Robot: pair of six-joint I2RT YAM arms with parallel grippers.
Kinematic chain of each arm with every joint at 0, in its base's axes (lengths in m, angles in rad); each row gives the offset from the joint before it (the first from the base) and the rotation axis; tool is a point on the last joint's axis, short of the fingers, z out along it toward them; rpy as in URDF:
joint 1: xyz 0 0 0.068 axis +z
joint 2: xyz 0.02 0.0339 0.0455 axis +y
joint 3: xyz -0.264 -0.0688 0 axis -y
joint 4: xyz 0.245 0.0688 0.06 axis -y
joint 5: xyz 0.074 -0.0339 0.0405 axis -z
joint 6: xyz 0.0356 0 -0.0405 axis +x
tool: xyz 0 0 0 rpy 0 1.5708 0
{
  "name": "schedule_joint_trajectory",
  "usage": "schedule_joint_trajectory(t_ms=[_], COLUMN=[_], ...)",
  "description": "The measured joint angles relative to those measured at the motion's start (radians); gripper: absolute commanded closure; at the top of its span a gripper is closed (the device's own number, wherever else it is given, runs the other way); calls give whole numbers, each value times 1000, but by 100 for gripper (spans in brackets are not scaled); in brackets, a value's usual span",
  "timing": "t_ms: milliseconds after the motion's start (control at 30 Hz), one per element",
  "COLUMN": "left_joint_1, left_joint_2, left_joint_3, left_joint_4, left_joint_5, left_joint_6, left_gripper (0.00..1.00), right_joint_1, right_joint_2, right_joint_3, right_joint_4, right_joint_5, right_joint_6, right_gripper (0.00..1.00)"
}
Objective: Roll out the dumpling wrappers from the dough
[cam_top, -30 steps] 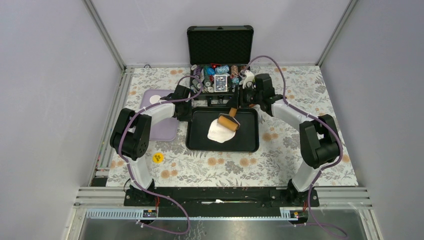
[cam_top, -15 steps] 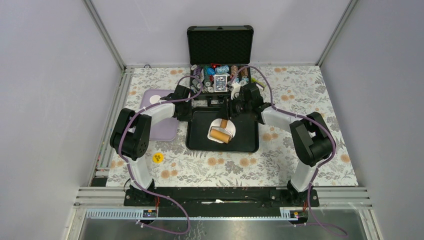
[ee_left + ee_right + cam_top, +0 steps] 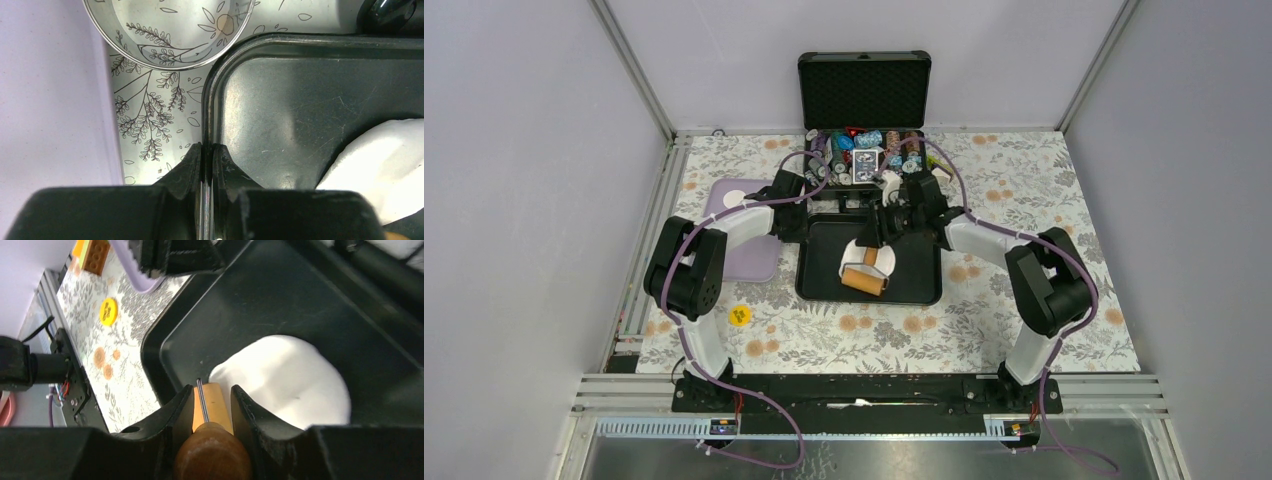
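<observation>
One purple board (image 3: 754, 262) lies at the left of the flowered counter (image 3: 1024, 180). A small white wrapper (image 3: 738, 196) sits on its far part, partly hidden by the left arm. A yellow disc (image 3: 739, 316) lies on the counter nearer the arm bases. A steel ring (image 3: 170, 52) stands just beside the board's edge and near the tray corner; only the counter's flower print shows inside it.

The left tool (image 3: 207, 152) is pinched narrow on the left rim of the black tray (image 3: 300, 90), one finger outside the rim and one inside.

The tray holds the dough (image 3: 285, 385), a flat, irregular white sheet lying toward its middle. A wooden rolling pin (image 3: 864, 280) rests on the near part of the dough, its roller lying across and its handle pointing to the far side. The right tool (image 3: 212, 402) grips that handle, a finger on each side of it.

Behind the tray stands an open black case (image 3: 864, 90), its foam-lined lid upright. Its lower half is packed with many small colourful things (image 3: 864, 155), too small to tell apart.
</observation>
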State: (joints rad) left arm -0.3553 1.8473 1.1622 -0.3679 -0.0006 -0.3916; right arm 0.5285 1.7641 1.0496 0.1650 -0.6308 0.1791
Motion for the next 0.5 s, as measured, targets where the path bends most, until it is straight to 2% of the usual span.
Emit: schedule_joint_trajectory(t_ms=[133, 300, 500], left_joint_1=[0, 0, -1], left_joint_2=[2, 42, 81], left_joint_3=[3, 63, 128], left_joint_4=[-5, -56, -111], left_joint_5=[1, 11, 14], left_joint_6=[3, 26, 64], left_gripper=[100, 100, 100], right_joint_1=[-83, -188, -174], right_joint_2=[0, 9, 47], right_joint_3=[58, 109, 84], right_joint_4=[-71, -74, -18], right_joint_5=[2, 26, -25], right_joint_6=[-9, -51, -54], right_gripper=[100, 100, 100])
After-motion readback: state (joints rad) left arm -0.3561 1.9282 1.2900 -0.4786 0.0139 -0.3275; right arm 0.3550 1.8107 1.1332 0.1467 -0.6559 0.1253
